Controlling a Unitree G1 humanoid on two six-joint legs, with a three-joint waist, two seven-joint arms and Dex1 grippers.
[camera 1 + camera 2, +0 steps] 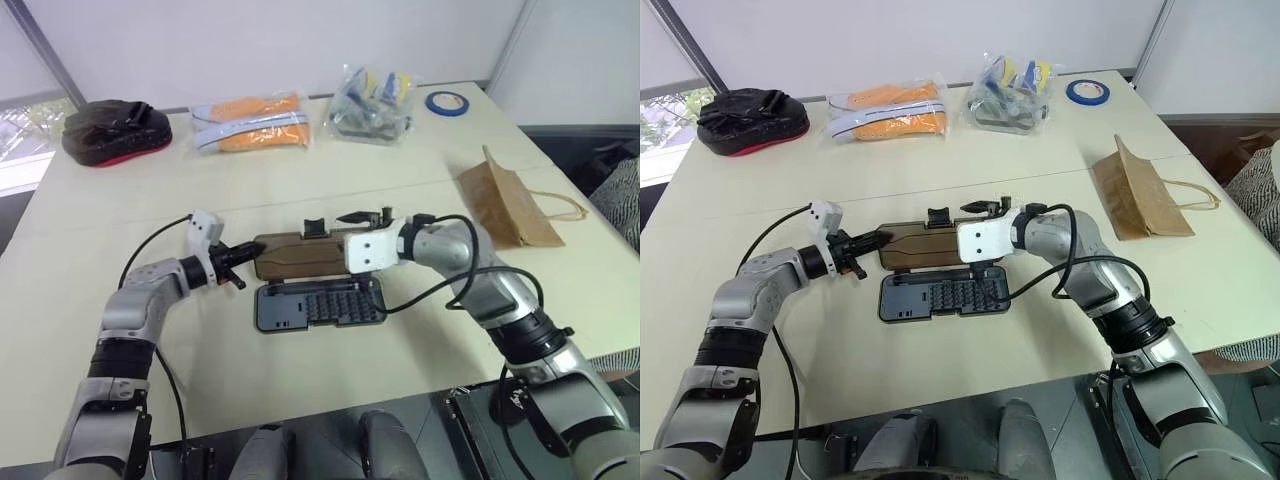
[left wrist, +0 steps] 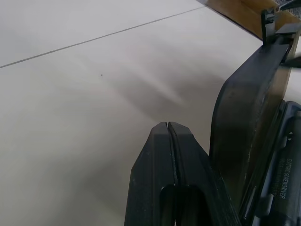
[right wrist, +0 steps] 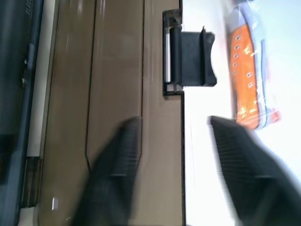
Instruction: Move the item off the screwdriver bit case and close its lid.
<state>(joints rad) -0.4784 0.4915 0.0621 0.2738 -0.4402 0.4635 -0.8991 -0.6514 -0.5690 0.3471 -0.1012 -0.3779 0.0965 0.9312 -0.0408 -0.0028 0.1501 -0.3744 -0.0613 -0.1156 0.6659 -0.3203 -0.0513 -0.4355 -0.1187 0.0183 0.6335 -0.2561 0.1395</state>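
The screwdriver bit case (image 1: 320, 305) lies open at the table's middle, rows of bits showing in its dark tray. Its smoky-brown lid (image 1: 295, 255) is hinged back behind the tray, with the black latch tab (image 3: 188, 59) on its far edge. My left gripper (image 1: 880, 240) is shut and empty, its tips at the lid's left end. My right gripper (image 3: 174, 141) is open over the lid's right part, one finger above the lid and the other past its far edge. The item, a brown paper bag (image 1: 505, 205), sits on the table to the right, clear of the case.
Along the far edge sit a black-and-red pouch (image 1: 110, 130), orange-filled clear packets (image 1: 250, 122), a clear bag of parts (image 1: 372, 105) and a blue tape roll (image 1: 447, 101). Bare tabletop surrounds the case.
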